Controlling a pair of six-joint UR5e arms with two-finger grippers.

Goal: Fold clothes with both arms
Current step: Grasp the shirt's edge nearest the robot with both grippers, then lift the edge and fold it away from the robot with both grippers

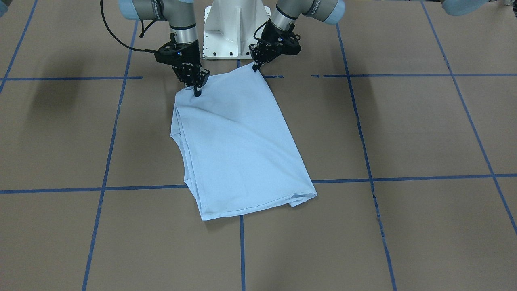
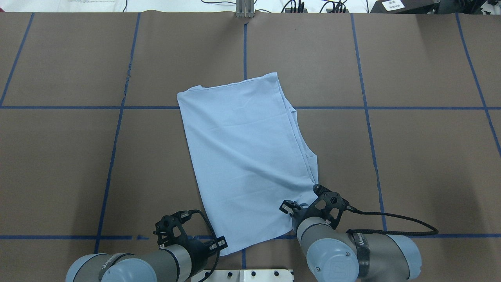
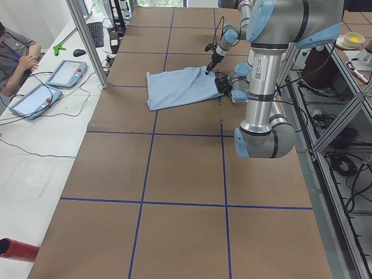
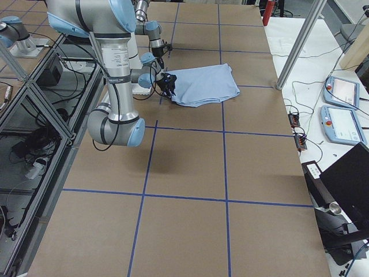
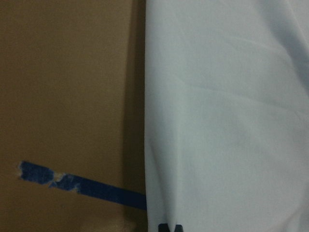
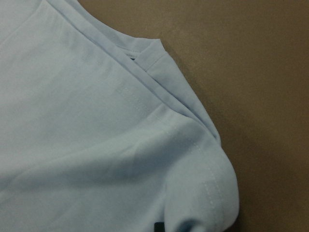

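The light blue T-shirt (image 1: 238, 145) lies folded lengthwise into a long strip on the brown table, also seen from overhead (image 2: 246, 156). Its print and collar are hidden. My left gripper (image 1: 255, 67) is shut on the shirt's near corner, close to the pedestal, also in the overhead view (image 2: 219, 244). My right gripper (image 1: 197, 92) is closing on the other near corner, at the layered sleeve side, also in the overhead view (image 2: 290, 207). The left wrist view shows the shirt's straight edge (image 5: 227, 121); the right wrist view shows stacked hemmed layers (image 6: 96, 145).
The white pedestal base (image 1: 232, 32) stands just behind both grippers. Blue tape lines (image 1: 242, 242) grid the brown table. An operator (image 3: 14, 52) sits beyond the table's far side with tablets (image 3: 67, 72). A metal post (image 3: 87, 40) stands at that edge.
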